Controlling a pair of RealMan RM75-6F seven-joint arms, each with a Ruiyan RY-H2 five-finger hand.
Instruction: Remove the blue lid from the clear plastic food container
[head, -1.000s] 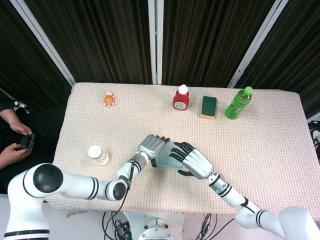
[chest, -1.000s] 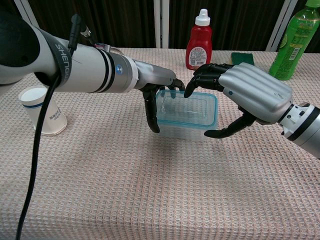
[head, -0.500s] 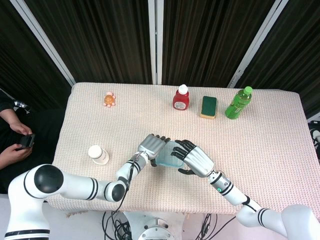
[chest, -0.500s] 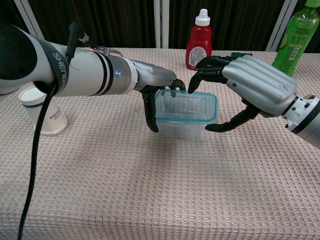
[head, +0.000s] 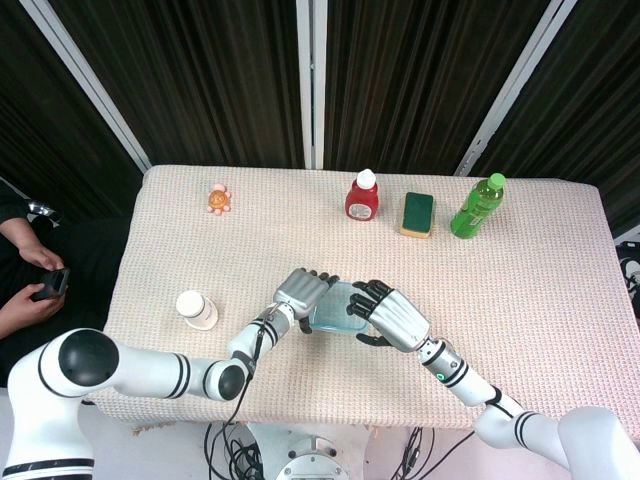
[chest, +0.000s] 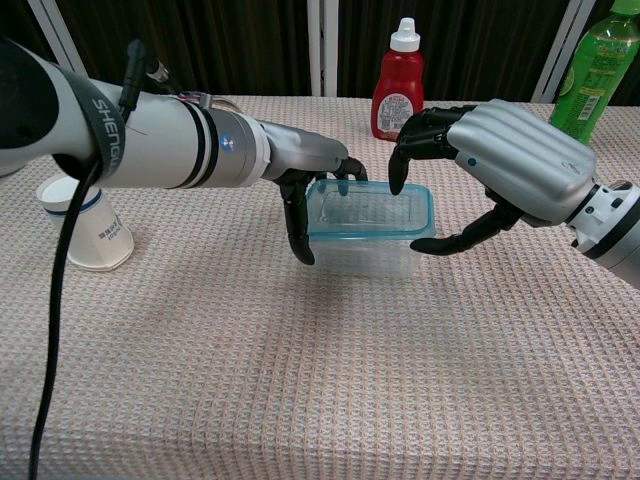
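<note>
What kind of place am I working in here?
Most likely a robot test lab, not a kitchen. One table under a woven cloth stands before dark curtains, with staged items along its far edge: a ketchup bottle, a sponge and a green bottle. Cables hang below.

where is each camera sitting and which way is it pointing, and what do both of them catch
Head view: sits high above the robot's side of the table, looking steeply down; shows both arms from the shoulders out, the left hand and right hand.
Chest view: sits well above the tabletop, facing forward and down across the table; shows both forearms, the left hand and right hand.
Shared: both hands flanking the clear container with its blue lid, the paper cup, ketchup bottle and green bottle.
</note>
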